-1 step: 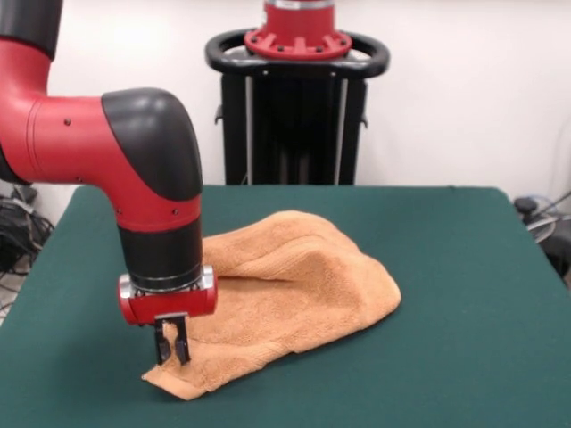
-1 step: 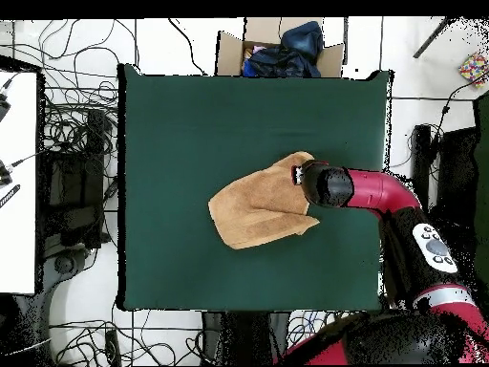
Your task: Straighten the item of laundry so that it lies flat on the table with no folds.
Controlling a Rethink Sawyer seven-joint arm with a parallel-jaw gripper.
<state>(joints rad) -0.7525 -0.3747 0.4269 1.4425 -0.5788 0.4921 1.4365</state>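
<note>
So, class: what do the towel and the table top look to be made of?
The towel looks like soft orange-tan terry cloth: a nubby, matte pile that slumps into rounded folds. The table top seems covered in dark green felt or similar: flat, dull, no shine.

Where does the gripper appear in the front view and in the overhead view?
Front view: the gripper is at lower left, tips down on the towel corner.
Overhead view: right of centre, hidden under the arm's wrist at the towel's edge.
Shared landmark: the orange towel.
</note>
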